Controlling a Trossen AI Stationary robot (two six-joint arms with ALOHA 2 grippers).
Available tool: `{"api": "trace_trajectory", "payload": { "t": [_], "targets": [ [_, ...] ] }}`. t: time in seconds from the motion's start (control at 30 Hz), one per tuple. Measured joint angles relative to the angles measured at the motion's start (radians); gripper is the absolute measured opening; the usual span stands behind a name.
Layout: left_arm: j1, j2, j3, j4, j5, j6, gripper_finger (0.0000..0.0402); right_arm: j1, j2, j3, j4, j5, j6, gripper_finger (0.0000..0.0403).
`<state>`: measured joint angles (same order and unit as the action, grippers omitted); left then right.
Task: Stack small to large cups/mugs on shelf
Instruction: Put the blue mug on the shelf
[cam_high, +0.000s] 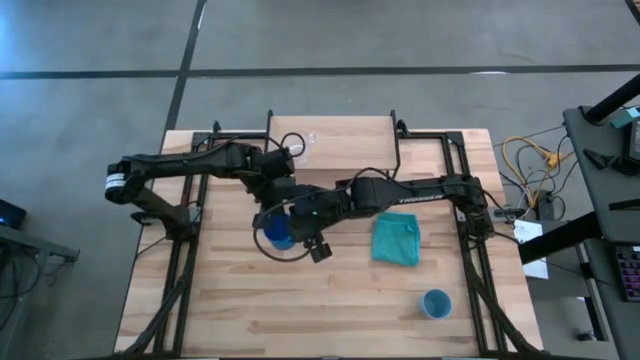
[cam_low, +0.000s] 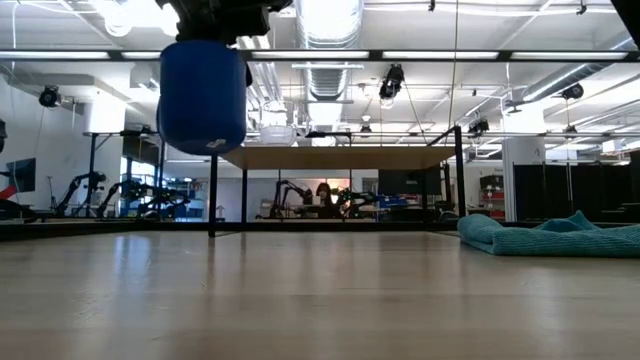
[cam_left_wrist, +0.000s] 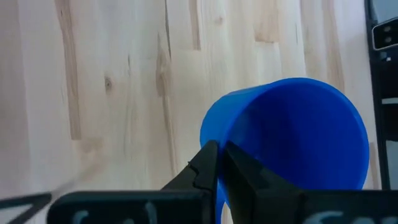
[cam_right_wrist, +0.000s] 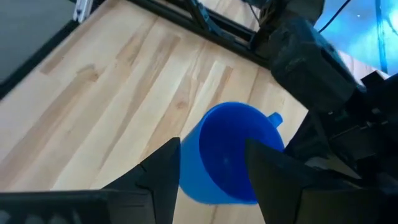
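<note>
My left gripper reaches over mid-worktop, jaws clamped on the deep blue mug's rim, holding it aloft. My right gripper hovers beside it, jaws apart. Writing on my right arm is probably unreadable. The shelf stands behind.
</note>
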<state>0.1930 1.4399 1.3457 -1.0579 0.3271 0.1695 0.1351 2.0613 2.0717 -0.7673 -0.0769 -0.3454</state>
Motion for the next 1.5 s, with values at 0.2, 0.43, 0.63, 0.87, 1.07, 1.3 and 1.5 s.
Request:
{"api": "trace_trajectory", "payload": {
  "t": [0.2,0.43,0.63,0.87,1.07,1.3,1.5],
  "targets": [
    [0.010,-0.027,0.007,0.087,0.005,-0.001,0.0001,0.026,-0.013,0.052,-0.026,0.104,-0.018,0.0171],
    [0.060,-0.027,0.008,0.085,-0.004,-0.007,0.0001,0.048,-0.021,0.116,-0.209,0.178,0.085,0.0171],
    [0.062,-0.028,0.057,0.087,-0.005,-0.007,0.0001,0.063,0.004,0.111,-0.195,0.209,0.037,0.0171],
    [0.063,-0.024,0.091,0.053,-0.011,-0.004,0.0001,0.071,0.032,0.110,-0.196,0.302,-0.076,0.0171],
    [0.063,-0.021,0.090,0.011,-0.007,-0.006,0.0001,0.078,0.032,0.110,-0.194,0.358,-0.152,0.0171],
    [0.063,-0.020,0.089,0.012,-0.008,-0.006,0.0001,0.078,0.032,0.110,-0.193,0.368,-0.146,0.0171],
    [0.062,-0.020,0.087,0.011,-0.017,-0.006,0.0001,0.084,0.032,0.111,-0.192,0.399,-0.146,0.0171]
  ]
}}
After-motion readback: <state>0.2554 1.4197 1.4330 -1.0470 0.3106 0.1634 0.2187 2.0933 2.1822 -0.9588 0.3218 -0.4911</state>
